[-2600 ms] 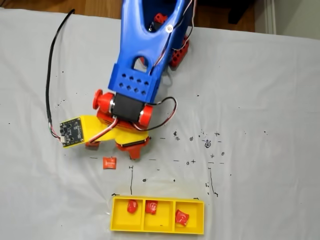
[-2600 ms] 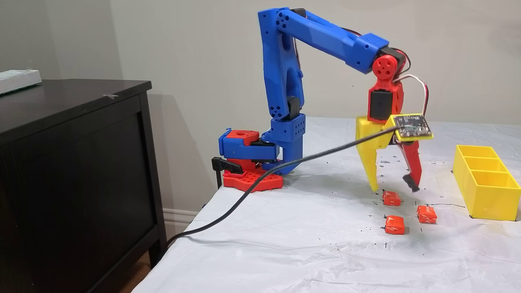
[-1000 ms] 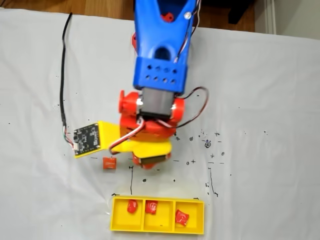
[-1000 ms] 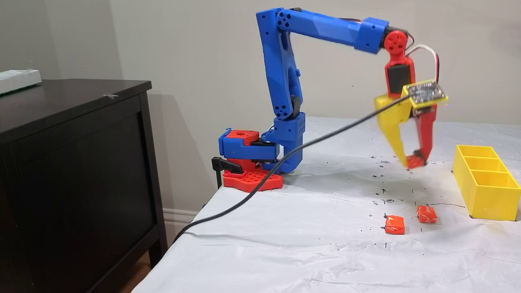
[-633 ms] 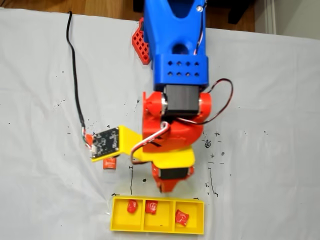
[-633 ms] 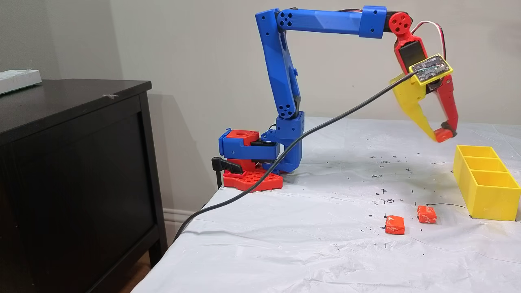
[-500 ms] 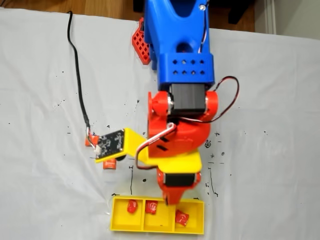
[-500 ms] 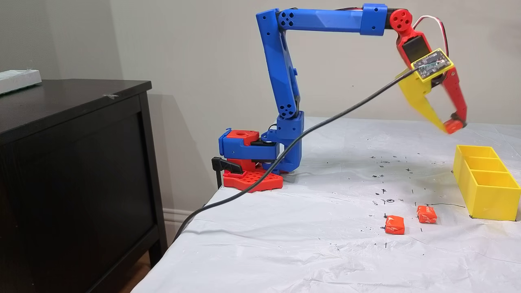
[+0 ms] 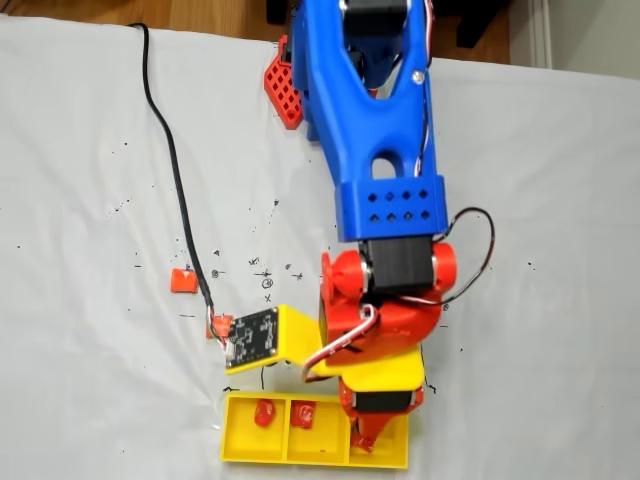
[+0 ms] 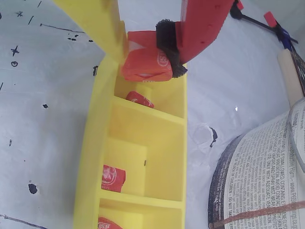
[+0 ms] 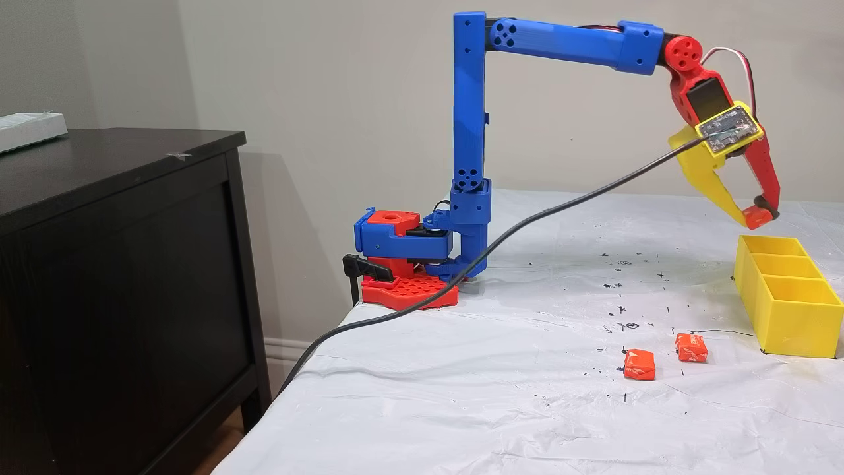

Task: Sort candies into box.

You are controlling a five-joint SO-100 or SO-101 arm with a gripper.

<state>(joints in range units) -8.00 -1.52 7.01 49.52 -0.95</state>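
Note:
My gripper [image 10: 148,50] is shut on an orange candy [image 10: 145,66], yellow finger on one side and red finger on the other. It hangs above an end compartment of the yellow box [image 10: 90,157]; in a fixed view that is the right-hand compartment, under the gripper [image 9: 362,437]. From the side, the gripper [image 11: 757,214] holds the candy [image 11: 755,217] just above the box [image 11: 791,316]. Each compartment holds one candy [image 10: 139,99] [image 10: 113,178]. Two candies [image 11: 639,364] [image 11: 691,347] lie loose on the cloth.
A black cable [image 9: 170,160] runs from the wrist camera board across the white, pen-marked cloth. The red arm base [image 11: 402,290] sits at the table's far edge. A dark cabinet [image 11: 119,264] stands beside the table. A round can with a printed label stands past the box.
The gripper shut on a candy on the cloth, lifted it and swung it over to the box; it now hangs above the end compartment. The two loose candies have not moved.

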